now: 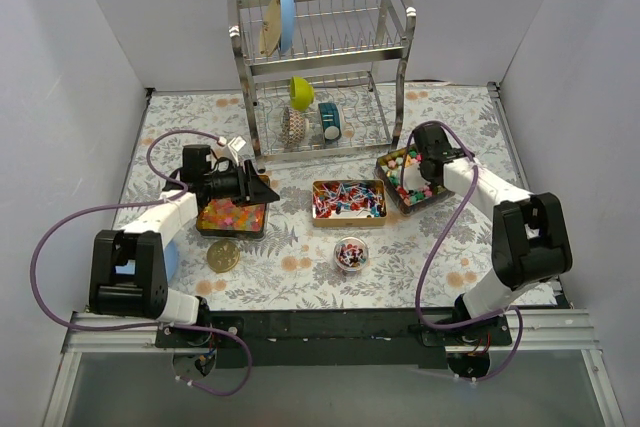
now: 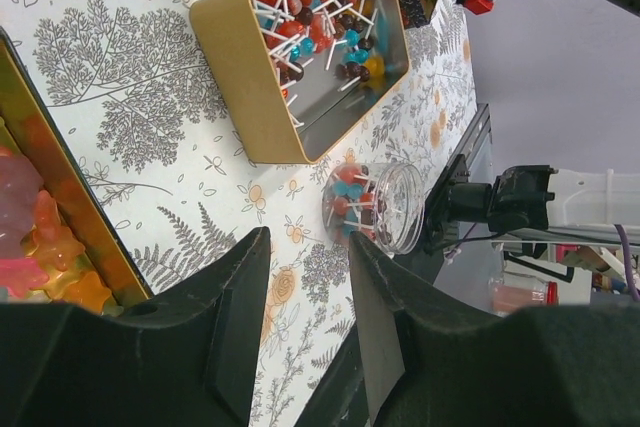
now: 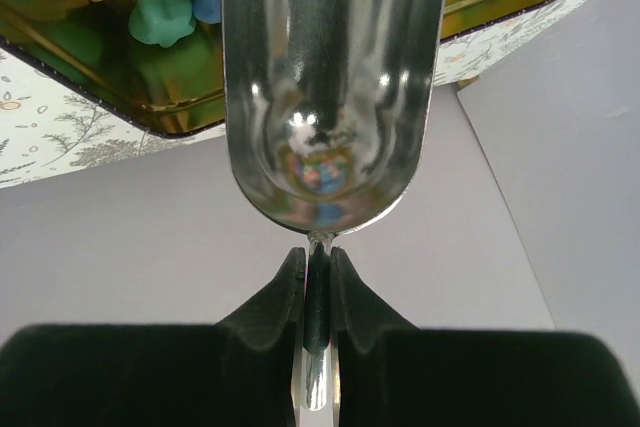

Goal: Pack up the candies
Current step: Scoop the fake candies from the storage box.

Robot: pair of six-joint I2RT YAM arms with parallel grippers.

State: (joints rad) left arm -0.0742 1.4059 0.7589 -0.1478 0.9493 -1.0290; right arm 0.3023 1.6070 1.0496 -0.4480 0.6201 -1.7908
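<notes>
Candies (image 2: 55, 247) fill a tin (image 2: 80, 222) near the worktop's left edge, where the left gripper (image 2: 308, 247) hangs released (fingers (image 2: 240, 317) apart); the right gripper (image 3: 316, 265) clenches a metal scoop (image 3: 330, 97) by its handle.

Mid tin (image 1: 349, 184): gold walls, silver-mirror inside. Candies (image 2: 320, 27) in it: red, blue, brown heads on white sticks. Left tin (image 1: 231, 234), left of mid tin: gold rim, orange/pink/yellow pcs. Right tin (image 3: 100, 82), right of mid tin: gold inside, w/ green, yellow, blue pcs. Jar (image 2: 365, 205), just in front of mid tin: clear, red/blue/dark-brown mix. Disc (image 1: 224, 255), front-left of mid tin: flat gold. Cloth (image 1: 300, 262) under all: white w/ grey fern & tree print, small orange flowers. Rack (image 1: 320, 47), behind mid tin: chrome; in it a blue plate (image 1: 284, 5), yellow-green bowl (image 1: 301, 92), teal cup (image 1: 330, 120). Scoop (image 3: 330, 97): polished silver. Left gripper (image 2: 307, 237) & right gripper (image 3: 317, 255): black.
</notes>
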